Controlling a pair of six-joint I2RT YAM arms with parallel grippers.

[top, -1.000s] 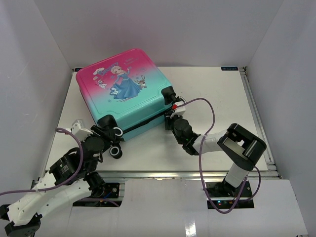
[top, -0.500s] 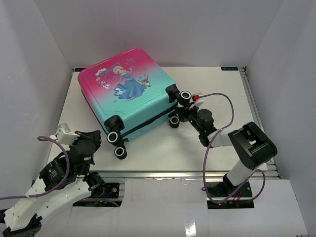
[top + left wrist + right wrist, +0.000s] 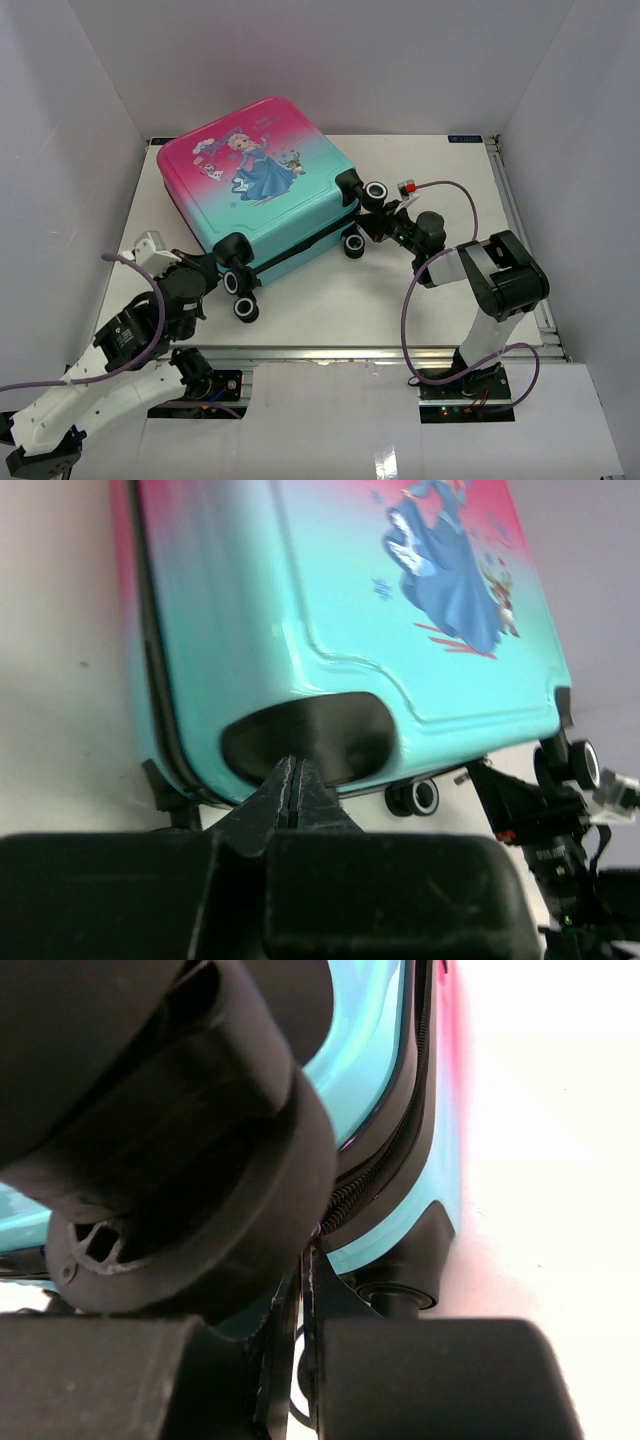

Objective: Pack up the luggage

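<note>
Already done: the small hard-shell suitcase (image 3: 265, 195), pink fading to teal with a cartoon princess print, lies shut with its printed face up. No loose items show on the white table (image 3: 400, 290), so filling it seems finished.
Suitcase place: on the far-left part of the table, turned at an angle, wheeled end toward the arms.
Left gripper (image 3: 293, 780): clenched on nothing, its tips right at the black wheel recess of the near-left corner.
Right gripper (image 3: 302, 1290): clenched on nothing, tucked under a black wheel (image 3: 377, 192) at the near-right corner, beside the zip seam.
Zip seam: the teeth meet where the right wrist view shows them; the rest of the seam cannot be told.
Left to do: probably only checking the closure all round or setting the case in place; the contents are hidden.
</note>
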